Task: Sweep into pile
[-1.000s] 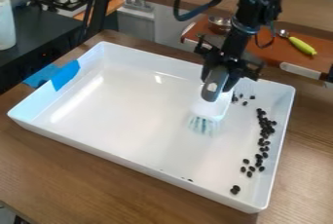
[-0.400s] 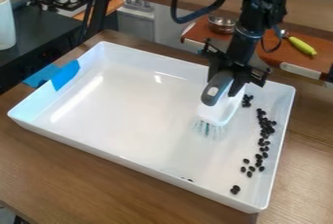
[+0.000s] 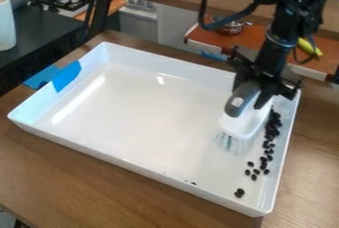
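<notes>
Gripper (image 3: 254, 86) clamped round the brush (image 3: 244, 124), and across it's been carried towards the right wall of the tray (image 3: 145, 108); far black beans (image 3: 275, 116) have been pushed into the strip (image 3: 271, 134), nearer stragglers (image 3: 239, 193) still to be gathered.

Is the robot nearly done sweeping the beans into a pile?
Partly, I think. Most beans already lie in a strip along the right side of the tray. The end effector holds the brush beside them. Left: make that strip one pile, bringing in the scattered beans and little clump near the tray's corner.
</notes>
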Action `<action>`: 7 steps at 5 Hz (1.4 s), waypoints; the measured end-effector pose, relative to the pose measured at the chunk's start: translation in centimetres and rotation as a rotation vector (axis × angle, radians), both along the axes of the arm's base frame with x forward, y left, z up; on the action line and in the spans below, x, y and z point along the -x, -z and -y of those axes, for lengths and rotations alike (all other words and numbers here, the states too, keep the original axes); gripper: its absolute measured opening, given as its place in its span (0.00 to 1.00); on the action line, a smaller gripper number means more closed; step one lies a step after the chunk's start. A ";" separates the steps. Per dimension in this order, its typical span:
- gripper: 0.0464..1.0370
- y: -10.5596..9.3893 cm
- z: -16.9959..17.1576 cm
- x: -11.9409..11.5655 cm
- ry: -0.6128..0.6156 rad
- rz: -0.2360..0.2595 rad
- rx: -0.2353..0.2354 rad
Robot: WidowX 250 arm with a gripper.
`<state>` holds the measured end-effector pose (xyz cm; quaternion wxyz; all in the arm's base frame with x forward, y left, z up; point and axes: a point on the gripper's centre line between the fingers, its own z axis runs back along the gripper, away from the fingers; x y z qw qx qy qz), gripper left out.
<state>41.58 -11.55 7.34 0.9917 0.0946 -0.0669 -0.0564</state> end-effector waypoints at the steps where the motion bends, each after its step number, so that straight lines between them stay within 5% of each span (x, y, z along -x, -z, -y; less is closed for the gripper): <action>1: 0.45 0.2 0.6 0.0 0.022 0.013 -0.002; 3: 0.45 -1.1 -2.3 -0.3 -0.069 0.037 0.038; 4: 0.45 -5.2 -7.0 -0.4 -0.150 0.083 0.097; 5: 0.45 -6.4 -12.5 0.2 -0.213 0.054 0.121; 7: 0.45 -3.2 -21.8 2.5 -0.234 0.011 0.019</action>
